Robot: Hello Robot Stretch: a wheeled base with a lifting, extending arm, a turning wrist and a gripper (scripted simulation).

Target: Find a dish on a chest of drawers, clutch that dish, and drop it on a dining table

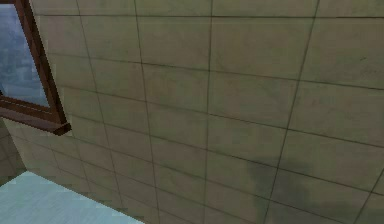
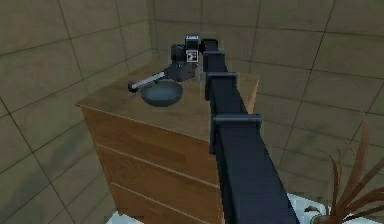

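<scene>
Reaching across the chest of drawers [image 2: 130, 150], the arm [image 2: 235, 130] has its hand [image 2: 140, 84] at the grey dish [image 2: 162, 96] lying on top, likely lined up for grasping (whether it holds anything, I cannot tell).

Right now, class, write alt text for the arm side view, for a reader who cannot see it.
The robot's dark arm reaches across a wooden chest of drawers, its tool at a grey dish on top. Tiled walls stand behind.

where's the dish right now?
Arm side view, left of centre: the dark dish sits on top of the wooden chest of drawers, near the gripper, just left of the arm.
</scene>
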